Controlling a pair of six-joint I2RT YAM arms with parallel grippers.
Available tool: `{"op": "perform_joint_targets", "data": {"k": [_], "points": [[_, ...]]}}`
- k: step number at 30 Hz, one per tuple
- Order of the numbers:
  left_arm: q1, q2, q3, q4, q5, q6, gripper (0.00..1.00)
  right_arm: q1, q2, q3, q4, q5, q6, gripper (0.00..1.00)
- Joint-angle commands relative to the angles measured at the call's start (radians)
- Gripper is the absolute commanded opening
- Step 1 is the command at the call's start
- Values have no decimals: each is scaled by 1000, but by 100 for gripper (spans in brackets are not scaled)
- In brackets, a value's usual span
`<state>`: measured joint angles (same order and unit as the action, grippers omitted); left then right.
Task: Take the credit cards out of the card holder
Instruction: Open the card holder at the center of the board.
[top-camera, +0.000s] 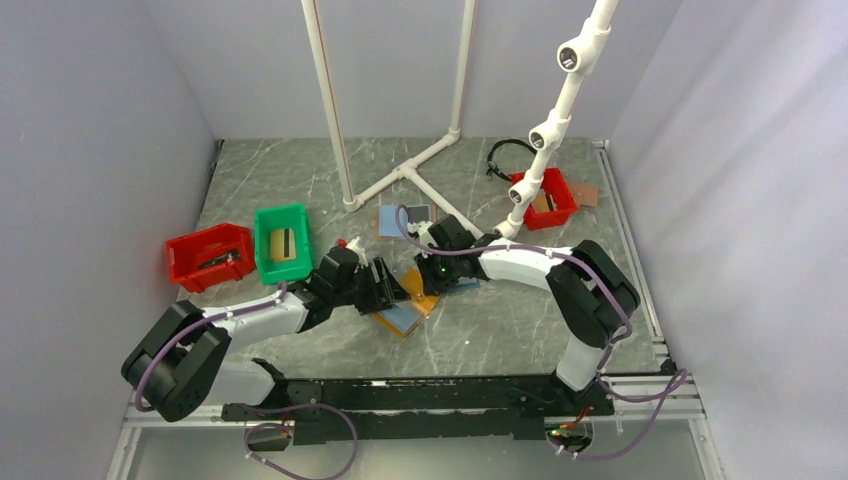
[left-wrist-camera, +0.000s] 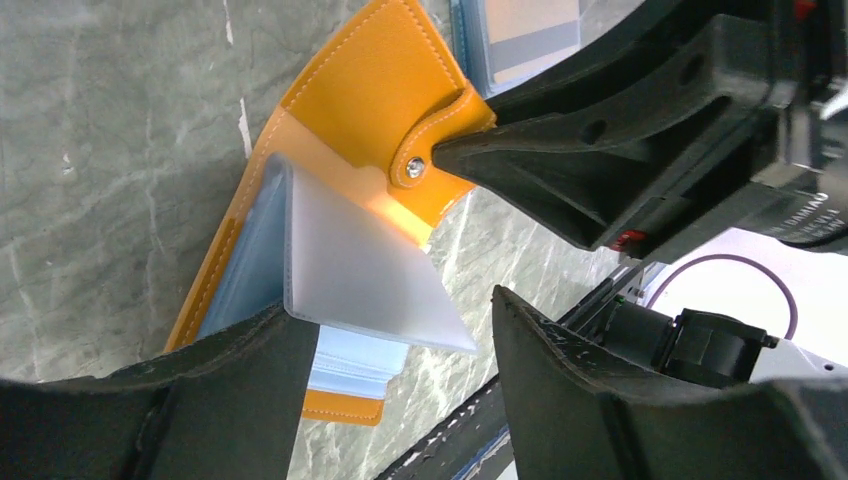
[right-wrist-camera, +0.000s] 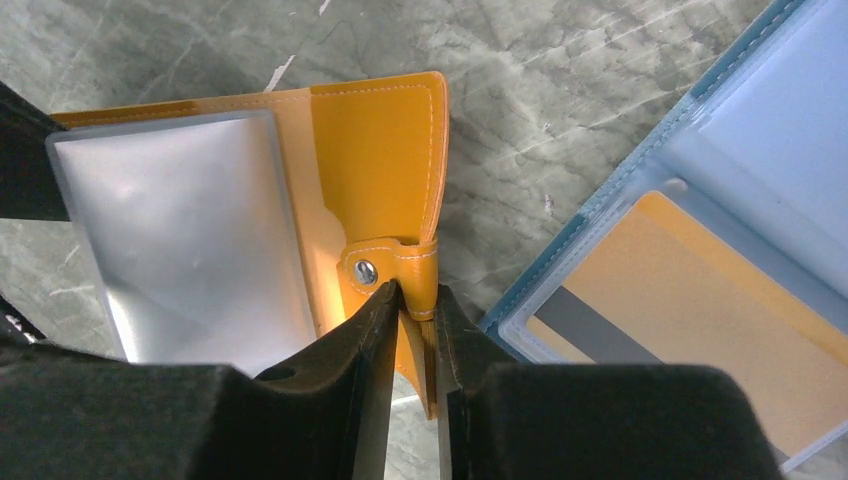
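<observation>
The card holder (top-camera: 412, 308) lies open on the table, orange-brown outside, light blue inside. In the left wrist view its orange cover (left-wrist-camera: 365, 90) is lifted and a frosted clear sleeve (left-wrist-camera: 350, 265) stands up from the blue inside. No card shows in it. My right gripper (top-camera: 430, 278) is shut on the holder's snap tab (right-wrist-camera: 415, 270) and holds the cover (right-wrist-camera: 375, 150) up. My left gripper (left-wrist-camera: 400, 335) is open, and the sleeve's lower edge reaches between its fingers (left-wrist-camera: 220, 390). It shows in the top view (top-camera: 385, 285) just left of the holder.
An all-blue holder with a tan card (right-wrist-camera: 690, 290) lies right beside the orange one. Another blue holder (top-camera: 405, 218) lies further back. A red bin (top-camera: 210, 255) and a green bin (top-camera: 282, 242) stand to the left, a second red bin (top-camera: 545, 198) at the back right. White pipe frame (top-camera: 400, 178) stands behind.
</observation>
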<state>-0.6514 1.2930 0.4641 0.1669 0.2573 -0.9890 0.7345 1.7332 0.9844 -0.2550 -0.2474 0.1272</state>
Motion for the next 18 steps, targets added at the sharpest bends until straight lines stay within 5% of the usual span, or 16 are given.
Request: {"op": "perform_joint_targets", "data": {"k": [1,7,14,18], "points": [[-1,-9,-11,92,22,4,69,6,34,24,-62,3,-20,21],[0,4,-19,165,38,-3,57,19,41,34,-82,-183,-19,23],[-1,41,-1,121,28,3,2,34,-5,56,-98,-252,-61,36],[1,34,21,25,-8,17,0,33,-48,77,-126,-201,-153,49]]}}
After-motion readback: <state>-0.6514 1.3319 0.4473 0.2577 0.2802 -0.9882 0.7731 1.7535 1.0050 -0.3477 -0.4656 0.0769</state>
